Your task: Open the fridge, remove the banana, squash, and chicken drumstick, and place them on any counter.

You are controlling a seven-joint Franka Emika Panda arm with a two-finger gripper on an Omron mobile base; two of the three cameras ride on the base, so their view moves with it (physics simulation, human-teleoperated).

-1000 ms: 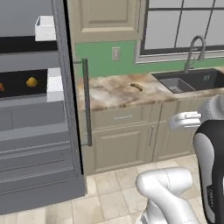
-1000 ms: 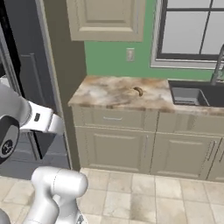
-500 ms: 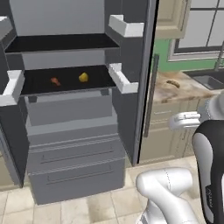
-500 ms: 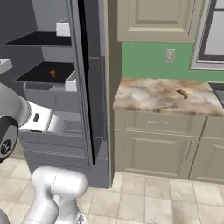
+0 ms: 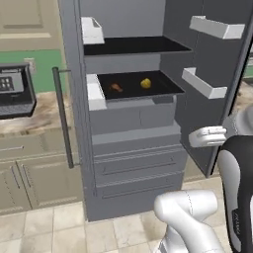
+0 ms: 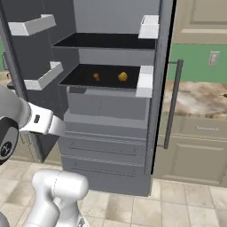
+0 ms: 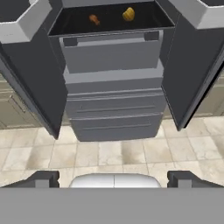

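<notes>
The fridge [image 5: 133, 128] stood with both doors swung wide. On its lower black shelf lay the chicken drumstick [image 5: 116, 88] and, just beside it toward three o'clock, the round yellow squash [image 5: 146, 83]. In the right base view a small dark thing, perhaps the banana [image 6: 223, 95], lay on the counter [image 6: 197, 98]. The gripper [image 7: 113, 179] hung low before the bottom drawers, fingers spread, holding nothing. A good next move would probably raise it toward twelve o'clock, level with the shelf, before reaching in.

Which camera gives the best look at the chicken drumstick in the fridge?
The left base view: the chicken drumstick lies on the lower shelf, its tapered shape readable. The right base view and hand view show a small brown blob.
</notes>
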